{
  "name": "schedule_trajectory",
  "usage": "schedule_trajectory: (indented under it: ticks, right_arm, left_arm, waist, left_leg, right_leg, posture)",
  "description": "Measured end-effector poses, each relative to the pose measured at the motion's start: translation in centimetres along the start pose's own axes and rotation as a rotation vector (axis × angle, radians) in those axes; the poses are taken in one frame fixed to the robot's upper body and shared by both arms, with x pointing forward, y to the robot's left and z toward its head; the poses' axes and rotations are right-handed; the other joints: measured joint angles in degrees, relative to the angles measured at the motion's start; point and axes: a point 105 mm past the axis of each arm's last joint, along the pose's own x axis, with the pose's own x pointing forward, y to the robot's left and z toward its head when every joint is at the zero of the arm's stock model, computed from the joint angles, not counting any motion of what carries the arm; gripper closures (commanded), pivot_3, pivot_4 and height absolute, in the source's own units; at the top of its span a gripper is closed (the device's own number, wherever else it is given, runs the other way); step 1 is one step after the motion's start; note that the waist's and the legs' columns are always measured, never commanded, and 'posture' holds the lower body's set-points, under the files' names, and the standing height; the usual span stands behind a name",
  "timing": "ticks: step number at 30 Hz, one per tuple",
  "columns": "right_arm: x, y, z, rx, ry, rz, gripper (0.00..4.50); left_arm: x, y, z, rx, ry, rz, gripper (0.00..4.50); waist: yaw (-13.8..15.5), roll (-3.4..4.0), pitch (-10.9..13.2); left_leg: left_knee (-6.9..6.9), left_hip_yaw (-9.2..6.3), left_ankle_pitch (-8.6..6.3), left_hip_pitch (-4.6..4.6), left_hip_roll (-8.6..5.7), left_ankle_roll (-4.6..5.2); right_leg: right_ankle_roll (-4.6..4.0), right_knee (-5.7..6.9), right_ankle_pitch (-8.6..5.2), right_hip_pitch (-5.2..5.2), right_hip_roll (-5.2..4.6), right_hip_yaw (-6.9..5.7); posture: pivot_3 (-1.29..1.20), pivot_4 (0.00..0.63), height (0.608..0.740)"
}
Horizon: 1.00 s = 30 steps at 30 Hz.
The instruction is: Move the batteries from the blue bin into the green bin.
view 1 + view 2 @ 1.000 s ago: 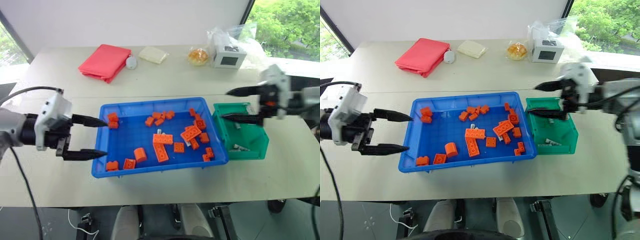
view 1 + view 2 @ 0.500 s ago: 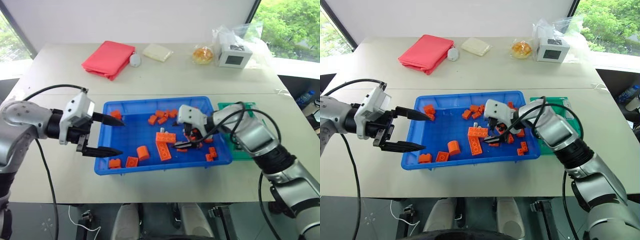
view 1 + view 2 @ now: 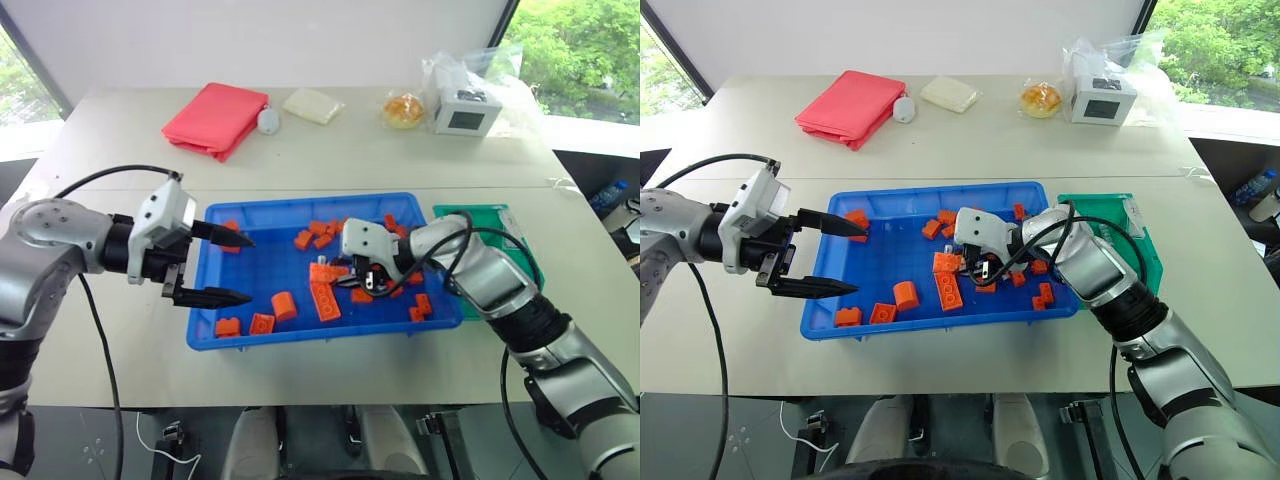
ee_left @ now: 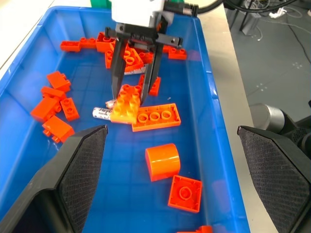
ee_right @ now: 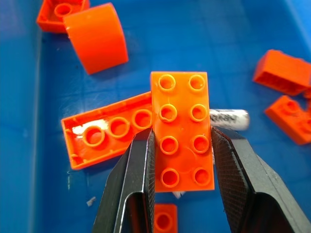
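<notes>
Here, we saw the blue bin [image 3: 322, 205] in the middle of a pale table [image 3: 330, 160], with the green bin [image 3: 520, 245] touching its right-hand edge. Our right gripper [image 4: 134, 95] reached down into the blue bin, its two fingers [image 5: 133, 184] pinching the long sides of an orange eight-stud brick [image 5: 182, 131]. A battery [image 5: 228, 118] lay flat on the blue floor, partly hidden under that brick; its printed label was too blurred to read. Our left gripper [image 3: 228, 268] hung over the bin's left rim with its fingers spread wide and nothing between them. Loose orange bricks [image 3: 283, 305] crowded the bin's centre and right, while bare blue floor stayed open toward the left wall. A folded red cloth [image 3: 215, 119] lay far back.
</notes>
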Motion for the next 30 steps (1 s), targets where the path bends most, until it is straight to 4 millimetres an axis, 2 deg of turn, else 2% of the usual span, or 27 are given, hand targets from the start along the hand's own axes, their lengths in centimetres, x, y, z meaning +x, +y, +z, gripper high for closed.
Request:
schedule_trajectory:
  ticks: [2, 4, 8, 10, 12, 14, 15, 17, 19, 22, 25, 30]
  right_arm:
    - [0.7, -0.9, 1.1, 0.023, -0.037, -0.008, 3.36]
    - [1.7, -1.6, 3.1, 0.009, -0.089, -0.017, 3.36]
    - [5.0, -2.1, 6.6, -0.047, -0.153, -0.014, 3.36]
    - [7.1, -1.6, 7.5, -0.045, -0.161, 0.007, 2.3]
    - [8.5, -1.0, 7.7, -0.049, -0.153, 0.028, 1.5]
    - [8.9, -1.3, 7.7, -0.081, -0.136, 0.013, 0.32]
    - [8.8, -1.5, 7.8, -0.097, -0.131, 0.006, 0.03]
    - [8.5, -1.7, 7.7, -0.112, -0.119, 0.004, 0.03]
    - [7.7, -2.0, 6.9, -0.122, -0.093, 0.008, 0.03]
    - [5.9, -2.9, 4.2, -0.135, -0.026, -0.019, 0.03]
    - [5.1, -2.5, 1.7, -0.114, 0.021, -0.009, 0.03]
    - [4.9, -2.1, 1.3, -0.135, 0.029, -0.012, 0.03]
  left_arm:
    - [-0.1, 0.4, 0.3, 0.006, -0.007, 0.01, 0.0]
    - [-0.1, 0.5, 0.7, 0.021, -0.014, 0.009, 0.0]
    - [0.2, 0.4, 0.8, 0.019, -0.019, -0.001, 0.0]
    - [0.4, 0.4, 0.7, 0.016, -0.017, -0.007, 0.0]
    - [0.5, 0.4, 0.6, 0.012, -0.016, -0.007, 0.0]
    - [0.5, 0.5, 0.2, -0.007, -0.008, 0.007, 0.0]
    - [0.5, 0.5, 0.2, -0.008, -0.008, 0.009, 0.0]
    - [0.6, 0.5, 0.3, -0.005, -0.013, 0.007, 0.0]
    - [0.7, 0.5, 0.3, -0.005, -0.017, 0.004, 0.0]
    - [0.7, 0.4, 0.2, -0.011, -0.018, 0.003, 0.0]
    - [0.8, 0.4, 0.2, -0.008, -0.024, 0.002, 0.0]
    - [0.9, 0.6, 0.8, 0.019, -0.034, 0.0, 0.0]
  waist:
    - [-0.3, -0.01, 0.0]
    - [-0.6, -0.01, 0.0]
    - [-0.4, -0.04, 0.0]
    - [-0.4, -0.04, 0.0]
    - [-0.3, -0.04, 0.0]
    - [0.1, -0.05, 0.0]
    - [0.1, -0.07, 0.0]
    - [0.0, -0.09, 0.0]
    - [0.1, -0.09, -0.1]
    - [0.1, -0.1, -0.1]
    - [-0.3, -0.09, -0.1]
    - [-0.7, -0.09, -0.1]
  left_leg:
    - [0.0, 0.0, 0.01, 0.05, 0.01, -0.02]
    - [-0.02, -0.01, 0.02, 0.14, 0.04, -0.03]
    - [-0.14, -0.08, 0.02, 0.18, 0.07, -0.03]
    - [-0.14, -0.06, 0.02, 0.17, 0.07, -0.03]
    - [-0.13, -0.05, 0.03, 0.14, 0.06, -0.04]
    - [-0.08, -0.05, 0.04, 0.08, 0.01, -0.06]
    - [-0.05, -0.05, 0.04, 0.06, 0.0, -0.07]
    - [-0.03, -0.05, 0.04, 0.08, -0.02, -0.07]
    - [-0.03, -0.06, 0.04, 0.08, -0.02, -0.07]
    - [-0.03, -0.08, 0.04, 0.09, -0.02, -0.07]
    - [-0.08, -0.08, 0.04, 0.14, 0.0, -0.07]
    - [-0.13, -0.12, 0.04, 0.27, 0.08, -0.07]
  right_leg:
    - [0.0, 0.02, 0.01, 0.01, 0.04, 0.01]
    - [0.03, 0.11, 0.03, 0.03, 0.09, 0.01]
    - [0.01, 0.16, 0.02, 0.03, 0.15, -0.02]
    - [0.01, 0.16, 0.02, 0.03, 0.13, -0.01]
    - [0.02, 0.14, 0.02, 0.03, 0.09, -0.02]
    - [0.02, 0.13, 0.03, 0.04, 0.0, -0.03]
    - [0.02, 0.12, 0.03, 0.04, -0.01, -0.03]
    - [0.02, 0.08, 0.02, 0.1, -0.04, -0.03]
    - [0.02, 0.08, 0.02, 0.11, -0.04, -0.04]
    - [0.03, 0.08, 0.02, 0.11, -0.03, -0.06]
    - [0.03, 0.1, 0.02, 0.1, 0.02, -0.05]
    - [0.01, 0.2, 0.02, 0.11, 0.15, -0.03]
  posture:
    - [0.0, 0.15, 0.736]
    - [0.0, 0.15, 0.736]
    - [0.0, 0.15, 0.736]
    - [0.0, 0.15, 0.736]
    - [0.0, 0.15, 0.736]
    - [0.0, 0.15, 0.736]
    - [0.0, 0.15, 0.736]
    - [0.0, 0.15, 0.736]
    - [0.0, 0.15, 0.736]
    - [0.0, 0.15, 0.736]
    - [0.0, 0.15, 0.736]
    - [0.0, 0.15, 0.736]
